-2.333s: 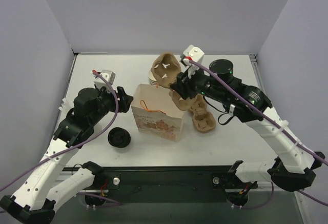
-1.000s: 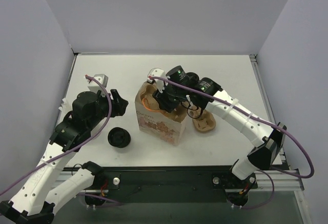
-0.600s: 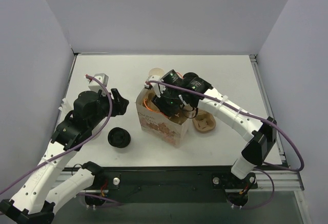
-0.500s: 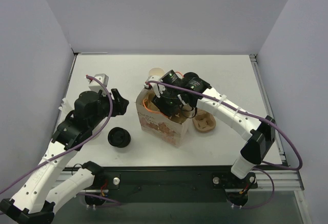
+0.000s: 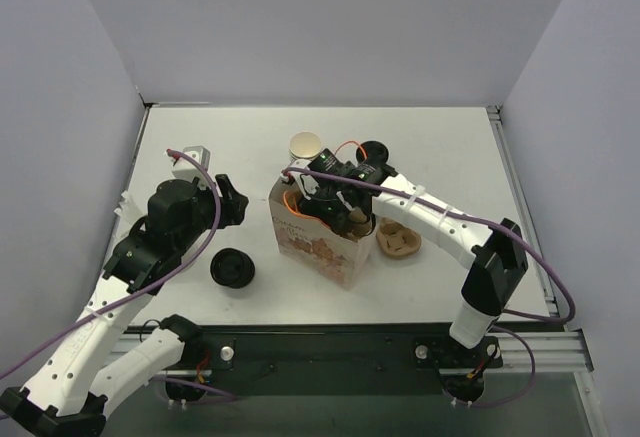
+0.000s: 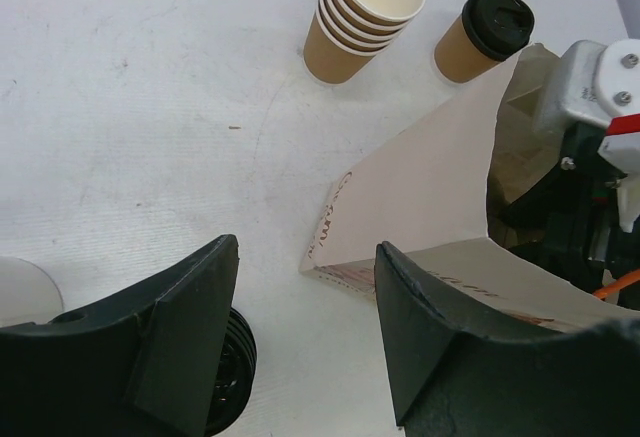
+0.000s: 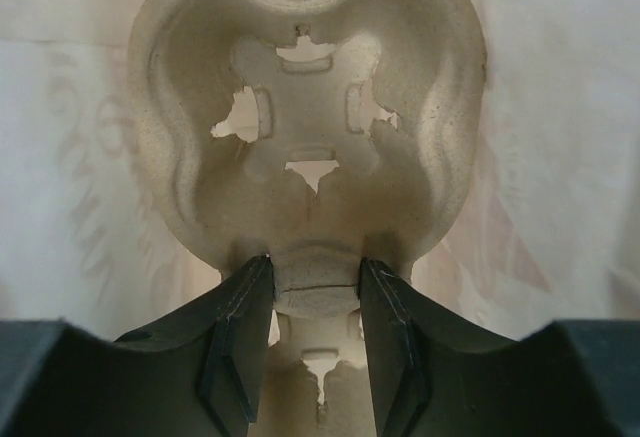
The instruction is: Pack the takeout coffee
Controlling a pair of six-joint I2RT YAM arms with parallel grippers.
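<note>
Whereas the carrier [image 7: 300, 137] hung high over the far side of the table [image 5: 200, 137] earlier, it now sits down inside the bag [image 5: 315, 247], pinched at its centre tab by the right gripper [image 7: 312, 275].
With that arm lowered, the cup stack [image 6: 362, 12] and the coffee [image 6: 478, 39] show again behind the bag. The coffee stands lidded on the table just right of the stack, apart from both grippers. The carrier's edges lie close to the bag walls on either side. The left gripper [image 6: 305, 247] hangs left of the bag much as before, jaws wide, with bare table between them. A black lid [image 5: 232, 268] lies near it, and a second carrier [image 5: 398, 241] lies just right of the bag.
</note>
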